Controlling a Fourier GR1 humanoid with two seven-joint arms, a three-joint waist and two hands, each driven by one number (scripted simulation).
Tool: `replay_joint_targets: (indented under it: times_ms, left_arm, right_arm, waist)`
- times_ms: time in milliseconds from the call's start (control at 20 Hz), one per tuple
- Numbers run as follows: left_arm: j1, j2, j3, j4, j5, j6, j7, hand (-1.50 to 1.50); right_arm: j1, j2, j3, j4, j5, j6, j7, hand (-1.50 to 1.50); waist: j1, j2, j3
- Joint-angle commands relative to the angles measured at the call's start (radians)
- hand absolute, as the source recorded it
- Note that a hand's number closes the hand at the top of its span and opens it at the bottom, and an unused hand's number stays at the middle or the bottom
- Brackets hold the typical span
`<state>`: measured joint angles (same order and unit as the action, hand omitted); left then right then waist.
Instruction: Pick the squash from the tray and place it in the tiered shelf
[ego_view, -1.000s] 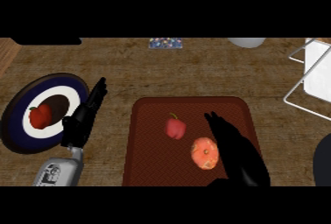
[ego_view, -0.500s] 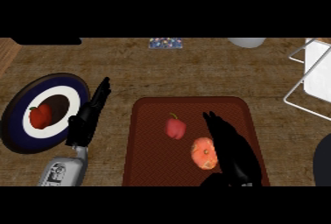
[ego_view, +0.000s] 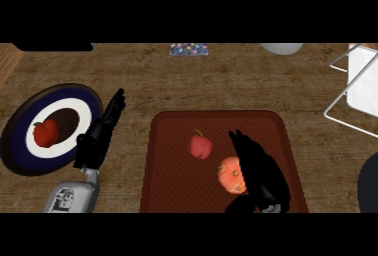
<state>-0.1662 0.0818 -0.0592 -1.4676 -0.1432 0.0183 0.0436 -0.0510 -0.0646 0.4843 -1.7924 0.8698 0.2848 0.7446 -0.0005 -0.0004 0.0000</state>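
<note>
**A:** Starting at the left edge, what is there?

**B:** A round plate (ego_view: 22, 150) with a dark rim and a white ring holds a red pepper (ego_view: 46, 133). Just beside it the left hand (ego_view: 100, 132) rests over the counter (ego_view: 221, 80), fingers straight and together, pointing up the view. It has barely shifted in the last second and takes no part in the job.

**A:** And the tray?

**B:** The dark red tray (ego_view: 170, 175) sits in the middle. A small reddish pepper-like fruit (ego_view: 200, 146) lies near its centre, and the orange squash (ego_view: 232, 175) lies to the right of that, toward the tray's near end. It is not lifted.

**A:** What has changed there?

**B:** The right hand (ego_view: 258, 172). Over the past second it has drawn in close along the squash's right side; its fingers are fairly straight, and the thumb seems to reach under the squash's near edge. Whether it truly touches cannot be told, but it does not look closed round the squash yet.

**A:** So what does that mean?

**B:** Probably the reach is nearly over and the grasp comes next. The white wire tiered shelf (ego_view: 354, 100) stands at the far right, well apart, so the carry remains undone.
</note>
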Motion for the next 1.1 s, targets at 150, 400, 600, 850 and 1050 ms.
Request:
replay_joint_targets:
  times_ms: [150,400,600,850,1050]
  left_arm:
    - [-0.020,0.018,0.034,-0.024,0.022,-0.047,0.034,0.00]
    - [-0.029,0.004,0.043,0.064,-0.008,-0.021,-0.061,0.00]
    - [-0.055,-0.007,0.057,0.108,-0.001,-0.018,-0.054,0.00]
    - [-0.003,0.023,0.053,-0.034,0.014,-0.066,0.024,0.00]
    - [-0.042,-0.017,0.047,0.013,-0.007,-0.025,0.026,0.00]
  right_arm:
    - [0.008,0.012,-0.023,0.104,0.023,-0.036,-0.093,-1.50]
    - [0.060,-0.043,-0.015,0.086,0.021,-0.009,-0.162,1.50]
    - [0.005,-0.046,0.002,0.089,0.077,0.034,-0.143,1.50]
    - [0.023,-0.015,0.019,0.090,0.132,-0.029,-0.176,1.50]
    - [0.054,0.017,0.044,0.096,0.155,-0.090,-0.195,1.50]
  waist:
    - [0.001,0.000,0.000]
    - [-0.002,0.000,0.000]
    - [-0.003,0.000,0.000]
    - [0.001,-0.001,0.000]
    - [-0.001,0.000,0.000]
